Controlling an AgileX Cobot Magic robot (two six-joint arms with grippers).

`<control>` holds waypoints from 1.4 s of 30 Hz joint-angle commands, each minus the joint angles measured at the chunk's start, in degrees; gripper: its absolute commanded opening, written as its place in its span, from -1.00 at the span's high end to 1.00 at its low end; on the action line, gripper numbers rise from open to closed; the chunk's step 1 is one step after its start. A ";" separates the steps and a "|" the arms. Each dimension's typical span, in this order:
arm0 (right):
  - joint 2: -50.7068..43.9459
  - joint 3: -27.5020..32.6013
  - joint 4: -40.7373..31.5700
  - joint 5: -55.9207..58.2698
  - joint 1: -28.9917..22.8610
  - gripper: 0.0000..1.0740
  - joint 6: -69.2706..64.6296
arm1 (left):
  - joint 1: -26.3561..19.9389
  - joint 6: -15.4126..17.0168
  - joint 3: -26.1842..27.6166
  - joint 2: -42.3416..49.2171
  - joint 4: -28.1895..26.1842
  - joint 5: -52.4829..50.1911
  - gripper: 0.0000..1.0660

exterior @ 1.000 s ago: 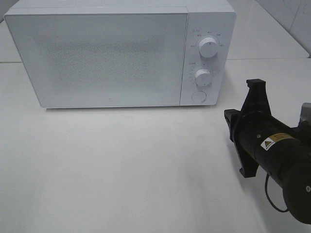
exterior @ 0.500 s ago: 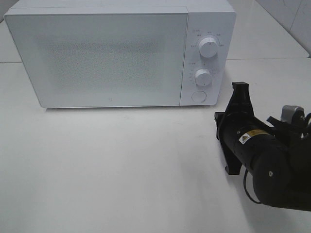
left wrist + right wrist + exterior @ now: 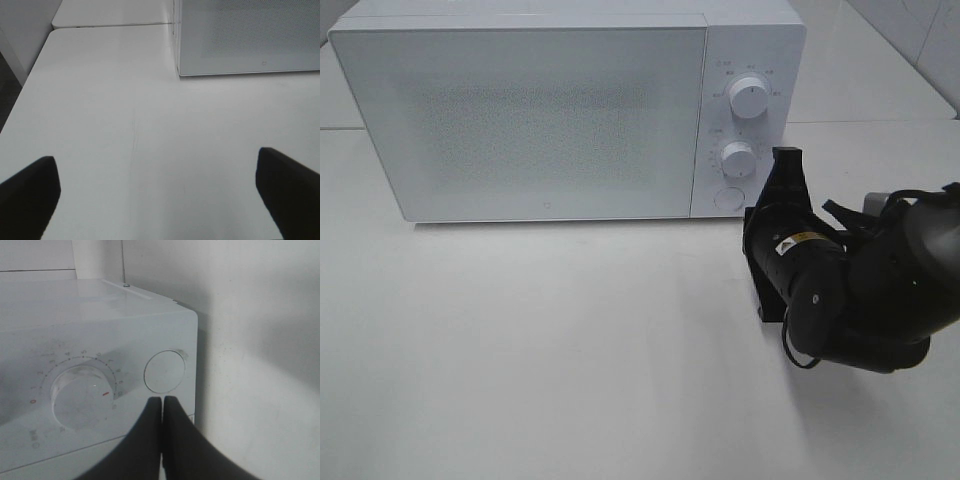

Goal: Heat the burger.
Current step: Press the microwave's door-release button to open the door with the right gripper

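The burger is out of view. The white microwave (image 3: 550,110) stands at the back of the table with its door closed. My right gripper (image 3: 162,400) is shut, its two fingertips pressed together just short of the round button (image 3: 165,371) beside the lower dial (image 3: 82,395). From above, the right arm (image 3: 840,290) points at that button (image 3: 728,199) at the panel's lower corner. Whether the tips touch the panel I cannot tell. My left gripper (image 3: 157,172) is open over bare table with nothing between its fingers (image 3: 30,190), facing the microwave's front corner (image 3: 250,35).
Two white dials (image 3: 749,97) sit on the control panel, one above the other. The white table (image 3: 570,340) stretches in front of the microwave. A tiled wall rises at the far right.
My right arm has swung left and forward, bringing its shut gripper from the table's right side up to the microwave's round button. The left gripper has stayed open.
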State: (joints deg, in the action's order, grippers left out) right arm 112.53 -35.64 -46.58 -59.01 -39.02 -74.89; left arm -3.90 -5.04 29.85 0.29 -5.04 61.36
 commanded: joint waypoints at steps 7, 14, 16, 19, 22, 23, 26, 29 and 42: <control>3.09 -5.44 3.15 2.69 3.50 1.00 1.43 | -0.06 0.23 -0.23 0.97 -0.06 -0.11 -0.89; 6.30 -8.94 3.90 3.72 3.72 1.00 1.43 | -0.06 0.23 -0.23 0.97 -0.06 -0.11 -0.89; 7.33 -10.14 3.90 4.01 3.90 1.00 2.01 | -0.06 0.23 -0.23 0.97 -0.06 -0.11 -0.89; 7.96 -11.23 4.30 4.76 4.47 1.00 2.23 | -0.06 0.23 -0.23 0.97 -0.06 -0.11 -0.89; 8.48 -11.80 4.64 4.93 5.16 1.00 2.23 | -0.06 0.23 -0.23 0.97 -0.06 -0.11 -0.89; 8.77 -12.15 4.81 5.27 5.33 1.00 2.23 | -0.06 0.23 -0.23 0.97 -0.06 -0.11 -0.89; 9.40 -12.89 4.70 5.67 5.67 1.00 2.23 | -0.06 0.23 -0.23 0.97 -0.06 -0.11 -0.89; 9.57 -13.01 4.58 4.58 5.67 1.00 2.18 | -0.06 0.23 -0.23 0.97 -0.06 -0.11 -0.89; 10.89 -16.67 3.38 2.41 5.67 1.00 3.72 | -0.06 0.23 -0.23 0.97 -0.06 -0.11 -0.89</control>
State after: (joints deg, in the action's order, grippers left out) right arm 123.53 -50.82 -43.49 -53.57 -33.63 -72.94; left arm -3.90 -5.04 29.85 0.29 -5.04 61.36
